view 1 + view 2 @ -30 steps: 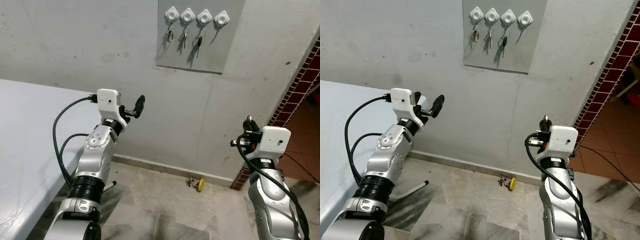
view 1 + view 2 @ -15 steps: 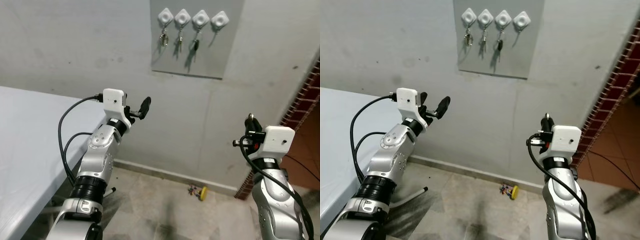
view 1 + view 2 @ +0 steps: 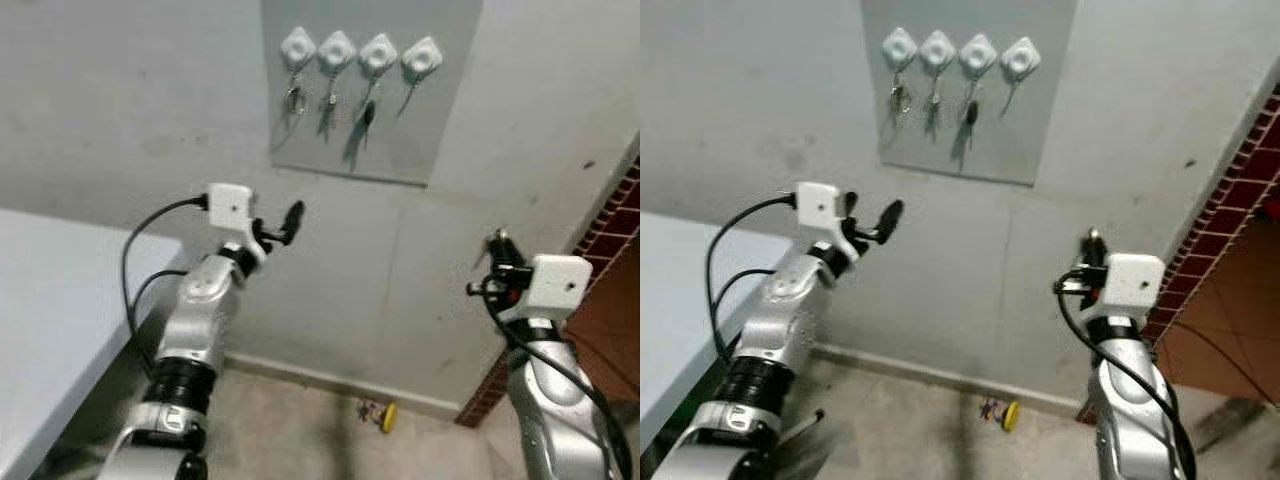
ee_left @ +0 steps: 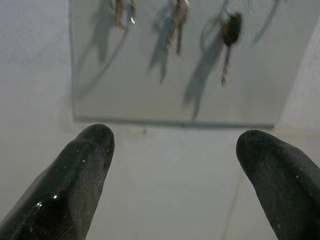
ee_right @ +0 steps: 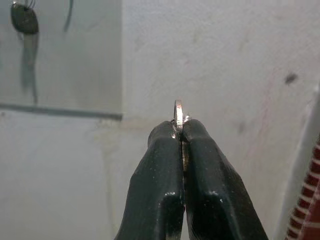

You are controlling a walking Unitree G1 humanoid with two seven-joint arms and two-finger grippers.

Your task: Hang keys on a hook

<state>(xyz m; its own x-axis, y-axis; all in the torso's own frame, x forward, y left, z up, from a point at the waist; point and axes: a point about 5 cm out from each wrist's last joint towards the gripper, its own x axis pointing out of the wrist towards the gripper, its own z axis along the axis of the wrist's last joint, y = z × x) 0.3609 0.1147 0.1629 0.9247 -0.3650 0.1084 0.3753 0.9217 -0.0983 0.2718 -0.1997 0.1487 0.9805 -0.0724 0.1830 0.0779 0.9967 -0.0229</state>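
Wall: a grey plastered wall (image 3: 120, 110) faces the robot, marked with small dark specks.
Panel: a smoother grey board (image 3: 370, 110) is fixed high on the wall, above and between the two arms.
Hooks: four white diamond-shaped hooks (image 3: 360, 52) run in a row along the top of the board; three carry hanging keys (image 3: 328, 98), and the rightmost seems to hold only a thin loop, though blur makes this uncertain.
Floor: pale stone tiles (image 3: 920, 420) with a skirting strip along the wall's foot; a small yellow object (image 3: 388, 413) lies on the floor near the wall.
Table: a white tabletop (image 3: 50, 300) on the robot's left.
Right side: red brick edging (image 3: 610, 220) beside an opening with a reddish floor.
Writing: none legible.
Left gripper (image 4: 172, 165): raised toward the wall below the board, fingers spread wide, holding nothing.
Right gripper (image 5: 179, 131): raised, well to the right of the board, fingers pressed together on a metal key ring (image 5: 178, 111) that sticks out edge-on above the tips.
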